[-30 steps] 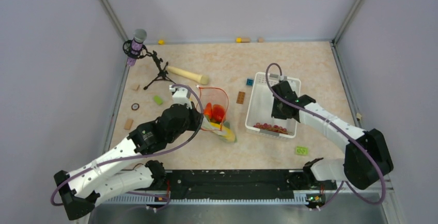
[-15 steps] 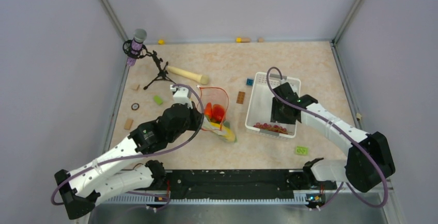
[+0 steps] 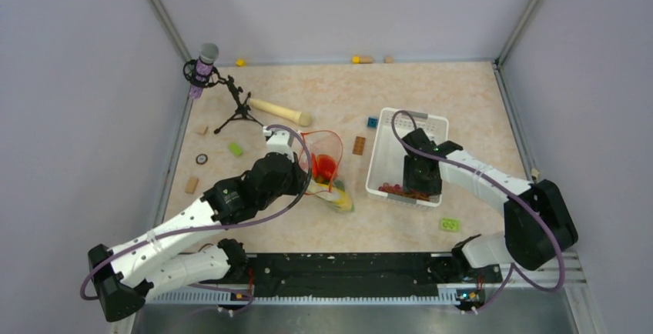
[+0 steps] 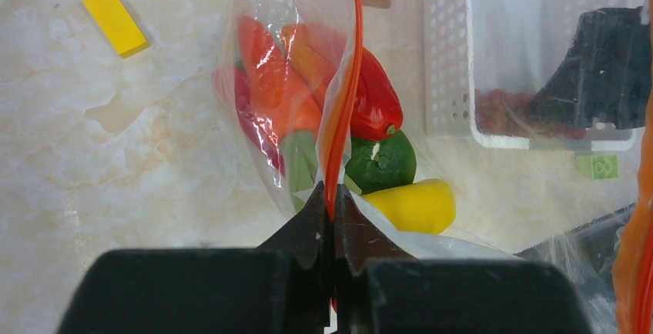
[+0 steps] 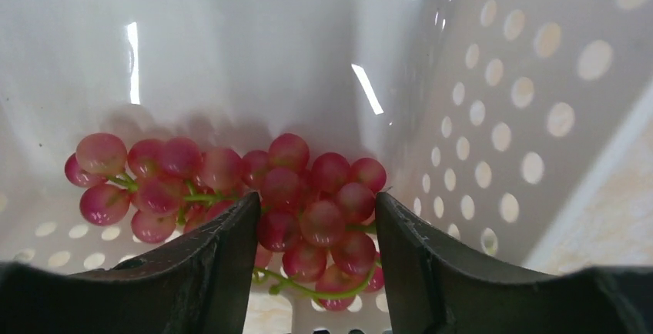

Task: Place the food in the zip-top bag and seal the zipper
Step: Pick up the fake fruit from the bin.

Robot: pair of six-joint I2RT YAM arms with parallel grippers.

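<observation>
Grapes (image 5: 231, 188) between my right pincer's (image 5: 316, 211) parted jaws may squirt free if I close off-centre; left pincer (image 4: 333, 203) clamps zipper (image 4: 350, 80).

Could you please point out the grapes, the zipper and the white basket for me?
grapes (image 5: 281, 188), right wrist view, middle of the bunch.
zipper (image 4: 348, 80), left wrist view, mid-strip.
white basket (image 3: 379, 153), top view, left wall.

Grapes (image 5: 202, 169) in basket (image 3: 383, 157), right of bag (image 3: 328, 145)
</observation>
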